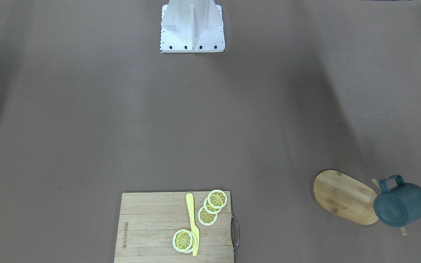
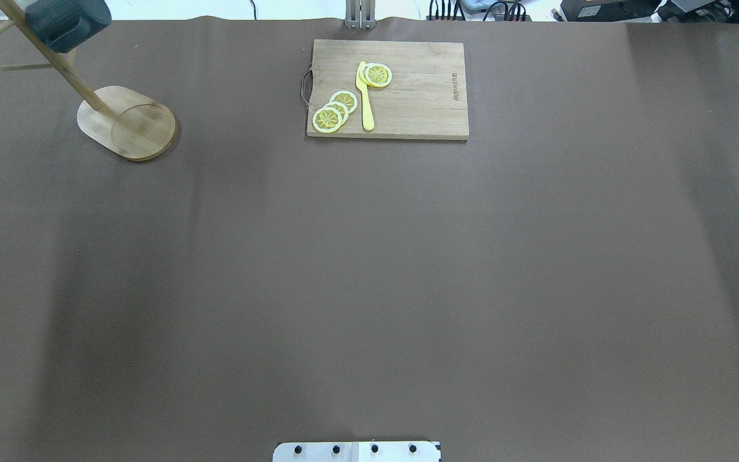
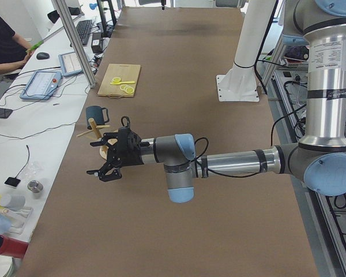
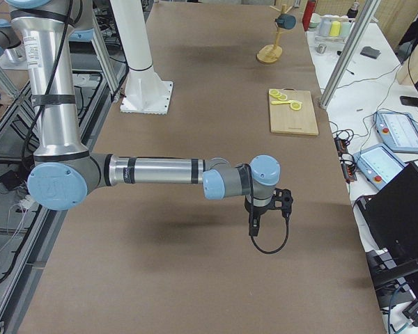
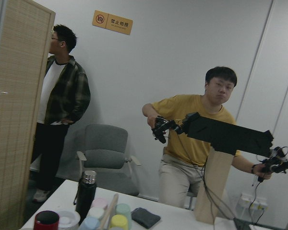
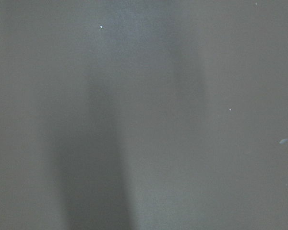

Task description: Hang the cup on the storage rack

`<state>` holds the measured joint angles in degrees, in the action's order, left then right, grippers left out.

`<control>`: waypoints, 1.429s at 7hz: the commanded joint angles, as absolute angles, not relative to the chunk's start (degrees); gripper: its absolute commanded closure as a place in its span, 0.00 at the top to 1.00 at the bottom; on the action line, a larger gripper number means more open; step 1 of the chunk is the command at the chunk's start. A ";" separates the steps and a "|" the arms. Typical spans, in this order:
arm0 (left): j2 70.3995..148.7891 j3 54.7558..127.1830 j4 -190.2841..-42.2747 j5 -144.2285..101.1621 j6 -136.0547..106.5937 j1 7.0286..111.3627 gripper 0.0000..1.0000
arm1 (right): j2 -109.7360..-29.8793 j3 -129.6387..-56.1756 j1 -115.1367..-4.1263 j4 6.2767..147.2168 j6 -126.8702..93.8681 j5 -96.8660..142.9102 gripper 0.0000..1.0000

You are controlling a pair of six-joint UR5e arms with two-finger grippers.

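Writing: the orange wall sign [image 5: 112, 22] in my left wrist view carried a prohibition symbol and Chinese characters. The board [image 1: 152, 233] had a burned-in mark along one short edge, too small to read.

Cup [image 1: 402, 206]: dark teal-blue, matte, with a loop handle. It sat high on the rack [image 1: 344, 197], clear of the table [image 1: 210, 128], tipped on its side with its closed bottom toward the front camera and its handle up by a peg. The rack stood at the far left corner: oval bamboo base, round post, thin pegs.

Also on the board: lemon slices [image 1: 207, 215] and a yellow knife [image 1: 193, 223].

Left gripper [image 3: 104, 157]: in the air near the rack, seen only from the side; it was fully open. Right gripper [image 4: 254, 226]: pointing down over bare table, well apart from the cup; likewise fully open.
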<state>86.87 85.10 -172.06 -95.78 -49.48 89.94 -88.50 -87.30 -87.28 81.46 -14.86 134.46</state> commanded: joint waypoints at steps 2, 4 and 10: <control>87.45 87.53 -143.08 -111.60 -25.98 96.50 0.98 | -93.42 -91.49 -88.24 81.04 -14.85 135.26 1.00; 91.04 92.87 -120.89 -116.95 -15.87 96.33 0.98 | -92.82 -91.58 -88.16 80.95 -14.85 134.04 1.00; 86.06 94.74 -109.97 -130.68 -13.63 86.57 0.98 | -92.99 -91.32 -88.15 80.95 -15.29 134.82 1.00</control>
<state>88.04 94.05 -111.49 -129.44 -14.18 87.57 -93.09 -91.33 -88.15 80.95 -15.14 134.69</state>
